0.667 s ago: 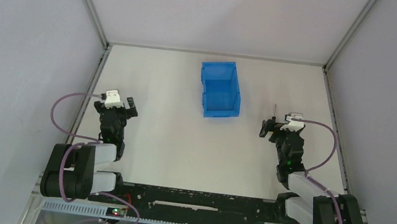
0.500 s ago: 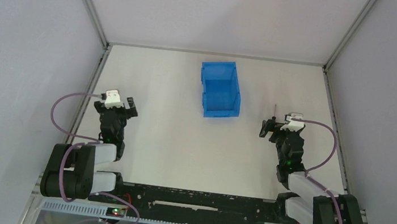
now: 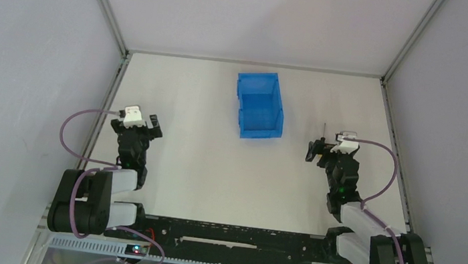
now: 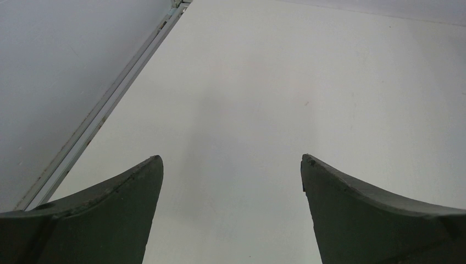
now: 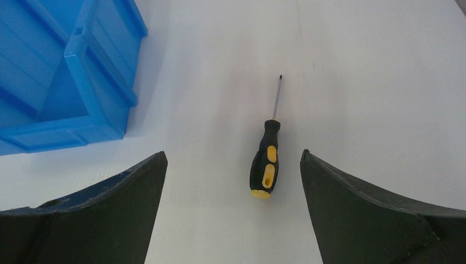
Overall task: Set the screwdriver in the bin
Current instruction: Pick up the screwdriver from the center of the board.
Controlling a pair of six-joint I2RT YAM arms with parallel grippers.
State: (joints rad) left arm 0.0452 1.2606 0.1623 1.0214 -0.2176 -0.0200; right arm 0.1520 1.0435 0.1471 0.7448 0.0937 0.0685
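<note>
Barely anything has shifted since 0.7 s ago: the right arm's wrist sits a hair farther back and its elbow link has slid slightly to the right, while the left arm, the screwdriver [image 5: 266, 157] and the bin [image 3: 243, 99] lie where they were.

The right gripper [image 5: 231, 153] hangs low over the white table [image 3: 201, 161] with its 2 fingers spread wide and nothing between them. In the right wrist view the screwdriver lies flat on the table in the gap ahead of the fingers, closer to the right finger and touching neither. Its yellow butt end points back toward the camera, and the thin dark shaft points away, tilted a little to the right. From the top view only the shaft [image 3: 322, 129] shows, poking out beyond the right gripper [image 3: 325, 147] toward the far wall.

The bright blue bin stands on the table left of the screwdriver and a little farther out, apart from it, with bare table between them. Its lower cut-out side faces the arms.

The left gripper [image 4: 231, 159] is also spread open and holds nothing, with only bare table under it. In the top view the left gripper [image 3: 149, 124] rests near the left rail, well apart from the bin.
</note>
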